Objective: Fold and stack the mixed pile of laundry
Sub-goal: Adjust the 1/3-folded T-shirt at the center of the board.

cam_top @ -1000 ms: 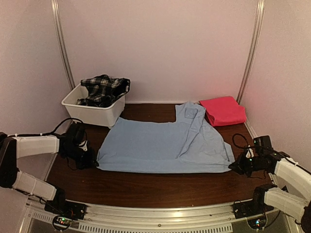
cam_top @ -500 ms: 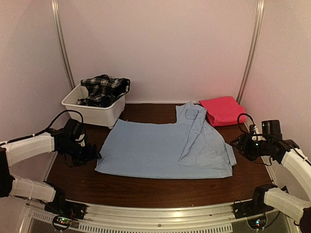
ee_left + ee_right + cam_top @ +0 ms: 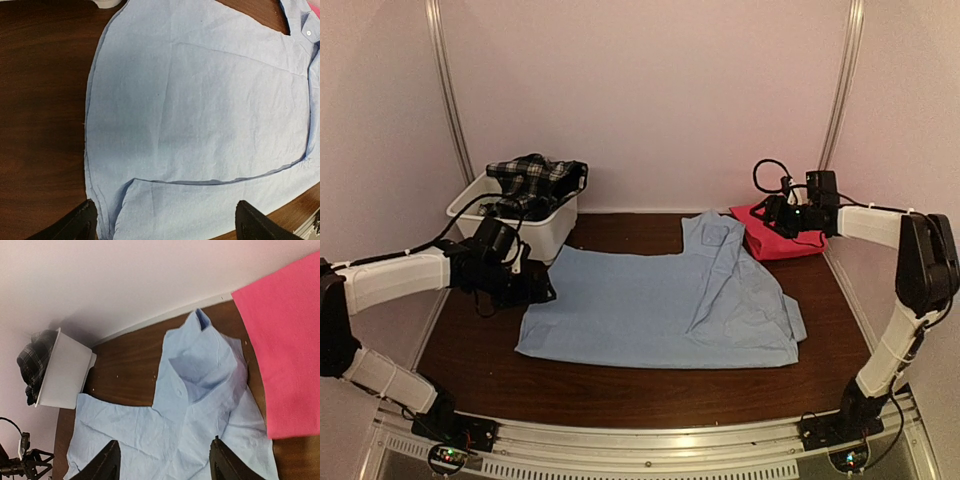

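Note:
The light blue collared shirt [image 3: 660, 305] lies spread flat on the dark table [image 3: 620, 390], a sleeve toward the back. A folded layer of the shirt [image 3: 200, 125] fills the left wrist view. My left gripper [image 3: 542, 293] hovers over its left edge, open [image 3: 167, 225] with only cloth below. The folded pink-red cloth [image 3: 782, 245] lies at the back right. My right gripper [image 3: 762, 213] hangs above its near-left corner, open [image 3: 165, 462] and empty, looking down on the shirt sleeve and the pink cloth [image 3: 285, 350]. The plaid garment [image 3: 535, 180] sits in the tub.
A white plastic tub [image 3: 515, 230] stands at the back left, near the shirt's back left corner and close to my left arm; it also shows as the tub [image 3: 62, 372] in the right wrist view. Walls close the back and sides.
Both grippers opened and let go of the shirt's front corners. The left one rose and moved back along the shirt's left edge. The right arm swung to the back over the pink cloth.

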Tool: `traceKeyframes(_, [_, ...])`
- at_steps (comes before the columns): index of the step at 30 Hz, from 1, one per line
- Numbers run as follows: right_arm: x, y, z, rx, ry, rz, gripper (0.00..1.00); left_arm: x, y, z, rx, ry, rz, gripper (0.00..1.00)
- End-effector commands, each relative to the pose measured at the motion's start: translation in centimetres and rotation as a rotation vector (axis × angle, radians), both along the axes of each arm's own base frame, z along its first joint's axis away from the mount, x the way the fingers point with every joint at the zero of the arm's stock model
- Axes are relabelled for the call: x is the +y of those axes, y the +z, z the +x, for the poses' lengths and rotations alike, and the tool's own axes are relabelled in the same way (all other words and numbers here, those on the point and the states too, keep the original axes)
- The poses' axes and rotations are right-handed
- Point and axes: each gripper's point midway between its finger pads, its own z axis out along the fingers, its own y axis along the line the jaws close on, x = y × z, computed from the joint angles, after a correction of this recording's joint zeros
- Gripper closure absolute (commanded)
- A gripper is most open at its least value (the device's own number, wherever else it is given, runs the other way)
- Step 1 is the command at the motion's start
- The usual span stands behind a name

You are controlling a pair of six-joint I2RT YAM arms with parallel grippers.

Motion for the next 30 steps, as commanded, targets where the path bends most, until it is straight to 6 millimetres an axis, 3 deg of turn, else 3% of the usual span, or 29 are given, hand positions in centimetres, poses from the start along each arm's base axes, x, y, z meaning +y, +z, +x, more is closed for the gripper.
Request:
traceKeyframes(1, [0.7,0.7,5.7,-0.084,0.03,-0.082,0.42,-1.5,2.1,2.5,-0.098,-0.042,-0.026,0.02])
traceKeyframes(6, [1.0,-3.5,10.1,-0.028,0.039,-0.186,0.44,-1.9,2.1,3.1,-0.1,-0.052,-0.018,0.02])
traceKeyframes(11, [1.4,-6.5,12.2,0.018,0.047,-0.247,0.46,-1.9,1.7,3.0,-0.085,-0.064,-0.013,0.02])
traceKeyframes(21, [0.8,-10.0,12.5,0.113,0.021,-0.41,0.42,-1.6,2.1,2.8,-0.093,-0.084,0.016,0.02])
traceKeyframes(24, [0.8,-10.0,12.4,0.108,0.018,-0.43,0.35,-1.4,2.6,3.0,-0.107,-0.086,0.029,0.02])
traceKeyframes(26, [0.7,-10.1,12.3,0.117,0.017,-0.448,0.38,-1.5,2.9,3.0,-0.115,-0.086,0.027,0.02])
traceKeyframes(30, [-0.2,-10.8,12.1,0.149,-0.014,-0.495,0.34,-1.4,3.1,3.0,-0.12,-0.083,0.024,0.02])
